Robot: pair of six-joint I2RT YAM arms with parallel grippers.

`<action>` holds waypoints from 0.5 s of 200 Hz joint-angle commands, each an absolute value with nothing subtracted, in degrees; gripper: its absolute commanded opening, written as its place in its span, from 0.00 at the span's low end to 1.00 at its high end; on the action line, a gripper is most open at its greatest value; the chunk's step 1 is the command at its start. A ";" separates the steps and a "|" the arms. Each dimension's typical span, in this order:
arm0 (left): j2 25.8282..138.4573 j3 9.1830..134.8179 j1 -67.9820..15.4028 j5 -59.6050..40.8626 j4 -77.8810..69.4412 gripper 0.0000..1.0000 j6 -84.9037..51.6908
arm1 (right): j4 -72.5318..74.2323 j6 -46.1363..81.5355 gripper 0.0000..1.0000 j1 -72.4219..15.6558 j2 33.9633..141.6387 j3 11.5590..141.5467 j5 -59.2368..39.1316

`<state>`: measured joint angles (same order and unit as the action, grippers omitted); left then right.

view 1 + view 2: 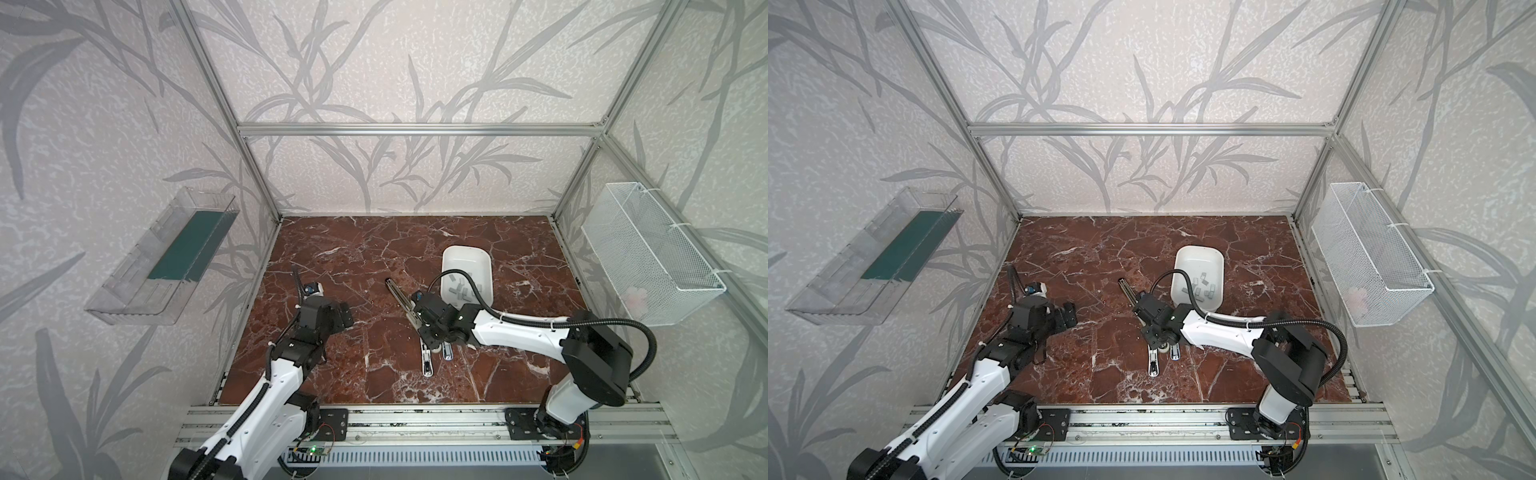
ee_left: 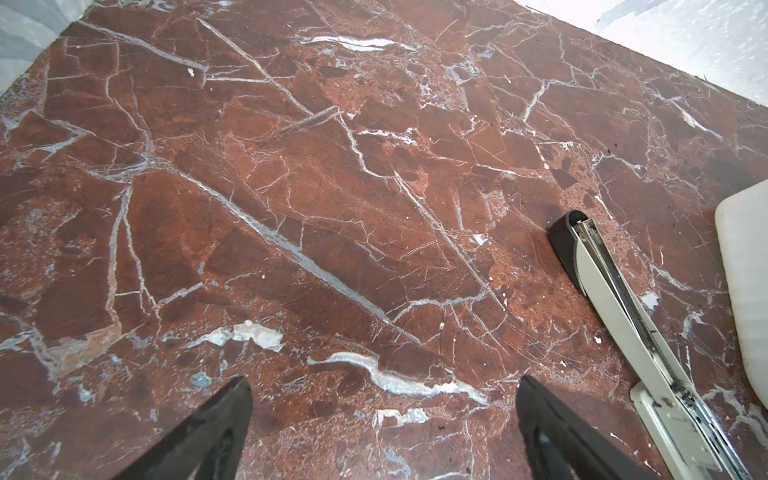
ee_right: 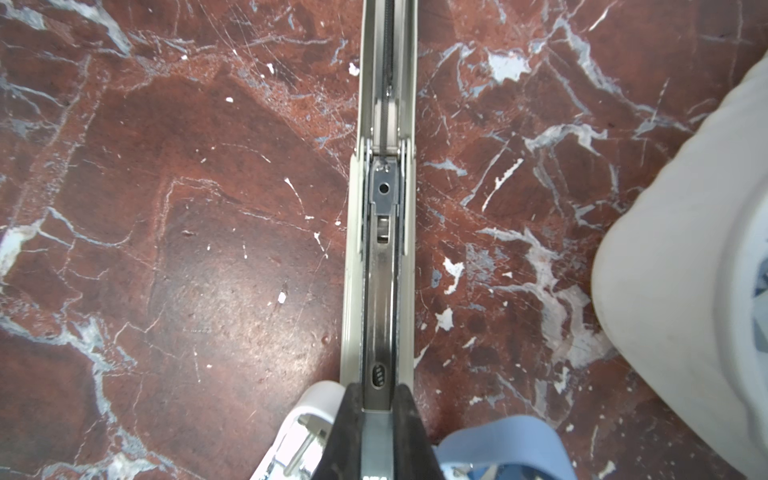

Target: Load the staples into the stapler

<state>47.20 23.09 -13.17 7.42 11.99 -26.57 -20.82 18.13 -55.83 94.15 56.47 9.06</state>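
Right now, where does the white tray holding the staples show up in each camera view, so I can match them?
In a top view: white tray right of centre on the marble, behind the right arm.
In a top view: the same spot, right of centre.
Left wrist: cut off at the frame edge.
Right wrist: a blurred part at the frame edge.
Shared landmark: the opened stapler beside it.

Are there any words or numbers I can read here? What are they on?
No words or numbers can be read anywhere.
Left arm: a tiny white mark, too small to read.
Right arm: a tiny white mark, too small to read.
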 commanded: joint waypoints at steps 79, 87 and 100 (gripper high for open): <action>45.45 22.17 -12.94 7.74 11.93 0.99 -26.72 | -22.56 20.27 0.00 -56.34 91.86 53.29 9.16; 45.44 22.15 -12.92 7.73 11.87 0.99 -26.72 | -22.54 20.46 0.00 -56.33 91.69 52.94 8.97; 45.43 22.19 -12.92 7.73 11.91 0.99 -26.72 | -22.85 20.83 0.00 -56.34 91.20 52.60 8.88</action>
<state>46.24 23.07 -13.17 7.42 11.97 -26.57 -20.49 19.51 -55.94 92.92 54.08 8.95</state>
